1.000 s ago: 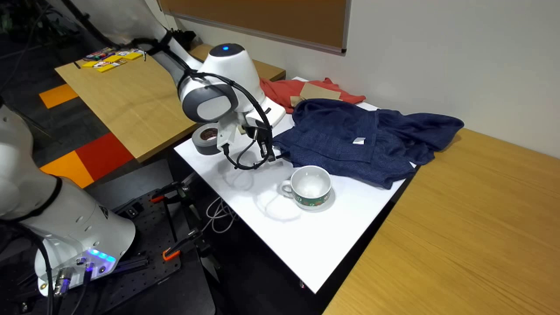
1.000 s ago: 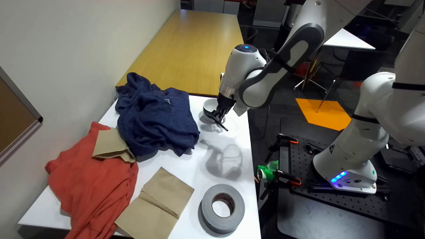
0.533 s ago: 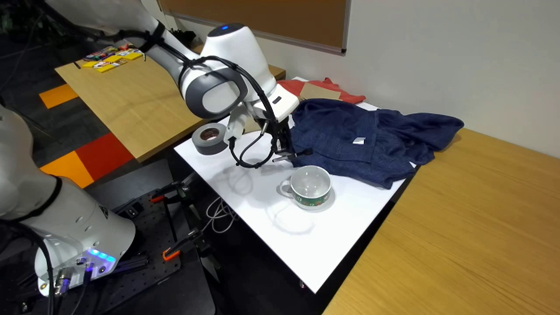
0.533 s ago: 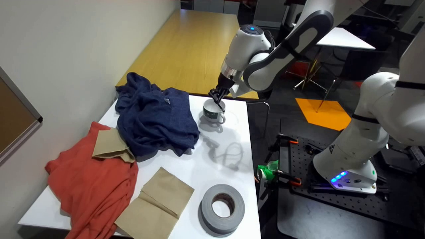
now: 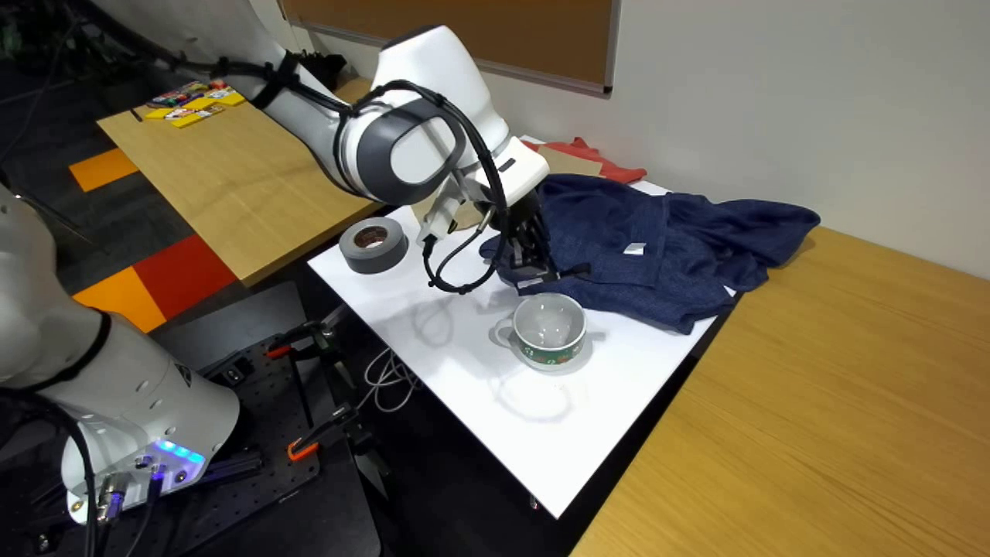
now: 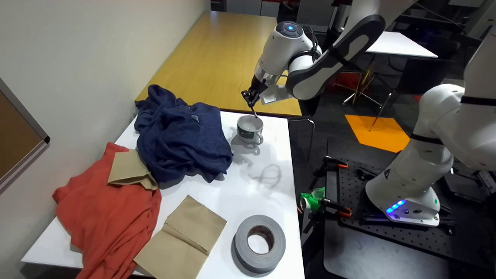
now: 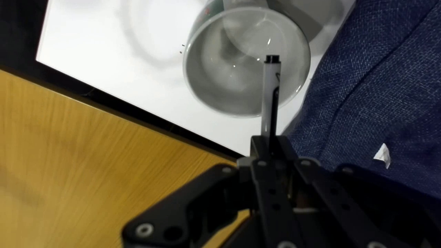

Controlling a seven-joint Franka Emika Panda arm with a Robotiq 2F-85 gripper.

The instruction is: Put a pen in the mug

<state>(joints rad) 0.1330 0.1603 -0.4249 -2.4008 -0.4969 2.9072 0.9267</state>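
The claw is pinching the pen, its grip drawn in to the width of the slim barrel; in the wrist view that barrel is showing white with black markings, and its black end is pointing away from the claw and overlapping the mouth of the mug; in an exterior view the pen is slanting downward, its lower end appearing at the mug's far rim; the pen is hanging outside the mug, though whether that end is sitting directly over the mouth is something the views are not settling; the mug is standing upright on the white tabletop, its pale inside facing up and a green patterned band showing on its outer wall.

A navy cloth is lying rumpled near the mug; a red cloth is lying next to the navy one, with a piece of brown paper resting on it; a folded brown sheet is lying close to a roll of grey tape, which is resting flat, well apart from the mug; a wooden table is standing alongside the tabletop.
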